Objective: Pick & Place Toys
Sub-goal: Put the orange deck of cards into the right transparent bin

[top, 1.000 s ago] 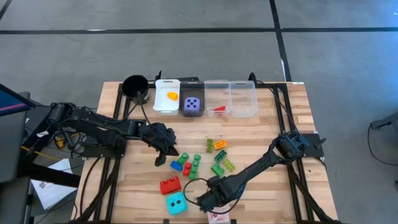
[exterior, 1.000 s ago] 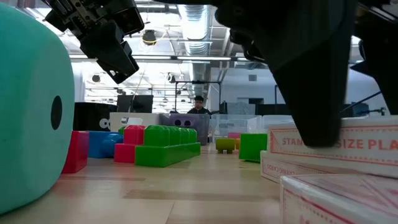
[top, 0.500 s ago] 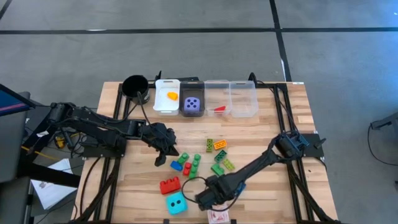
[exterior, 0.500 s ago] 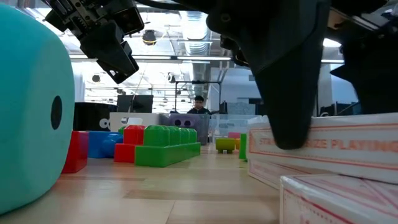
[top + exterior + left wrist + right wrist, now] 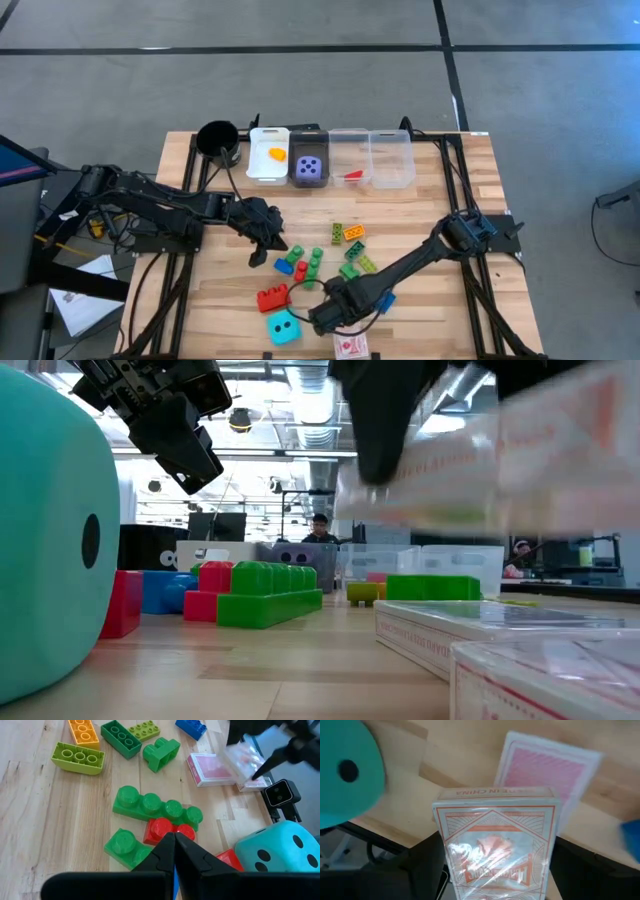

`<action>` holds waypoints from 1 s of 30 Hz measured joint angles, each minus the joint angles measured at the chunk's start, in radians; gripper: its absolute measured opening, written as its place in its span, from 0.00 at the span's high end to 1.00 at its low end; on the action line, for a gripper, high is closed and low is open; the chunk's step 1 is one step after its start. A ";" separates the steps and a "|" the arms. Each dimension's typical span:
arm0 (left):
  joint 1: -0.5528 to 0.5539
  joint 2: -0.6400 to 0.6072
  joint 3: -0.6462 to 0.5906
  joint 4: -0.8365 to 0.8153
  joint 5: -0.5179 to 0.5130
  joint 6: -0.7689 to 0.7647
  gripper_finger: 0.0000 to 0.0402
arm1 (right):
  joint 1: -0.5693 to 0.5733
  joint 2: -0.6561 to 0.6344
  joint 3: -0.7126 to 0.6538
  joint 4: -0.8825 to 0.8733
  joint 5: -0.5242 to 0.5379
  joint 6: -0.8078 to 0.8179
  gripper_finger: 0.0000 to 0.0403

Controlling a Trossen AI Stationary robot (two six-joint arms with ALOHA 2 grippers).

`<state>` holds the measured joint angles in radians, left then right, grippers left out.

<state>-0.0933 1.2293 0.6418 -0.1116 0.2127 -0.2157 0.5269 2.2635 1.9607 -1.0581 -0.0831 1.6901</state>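
In the low view the cyan die (image 5: pixel 50 540) is cut off by the left edge, and the lifted card pack (image 5: pixel 490 455) is a motion smear with unreadable print, running off the right edge. The right gripper (image 5: pixel 322 320) hides the pack from above. In the right wrist view the pack (image 5: pixel 495 845) runs past the lower edge and the fingers show on both sides of it. The far person (image 5: pixel 320 528) is too small to make out.

Even bright light (lifted card pack (image 5: pixel 500 460) motion-blurred).
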 joint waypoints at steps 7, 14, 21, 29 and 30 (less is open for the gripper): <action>0.000 0.000 0.000 0.000 0.000 -0.001 1.00 | -0.028 0.000 0.184 -0.331 0.118 0.001 0.26; 0.000 0.000 0.000 0.001 0.000 -0.001 1.00 | -0.120 -0.016 0.312 -0.503 0.263 -0.043 0.26; 0.000 0.000 0.000 0.000 0.002 -0.074 1.00 | -0.291 -0.058 0.317 -0.506 0.368 -0.207 0.26; 0.000 0.000 0.000 -0.005 0.092 -0.141 1.00 | -0.504 -0.108 0.317 -0.514 0.485 -0.423 0.26; 0.000 0.000 0.000 -0.005 0.099 -0.141 1.00 | -0.527 -0.113 0.317 -0.513 0.505 -0.455 0.26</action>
<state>-0.0933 1.2293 0.6415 -0.1162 0.3116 -0.3570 -0.0005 2.1500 2.2777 -1.5710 0.4222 1.2347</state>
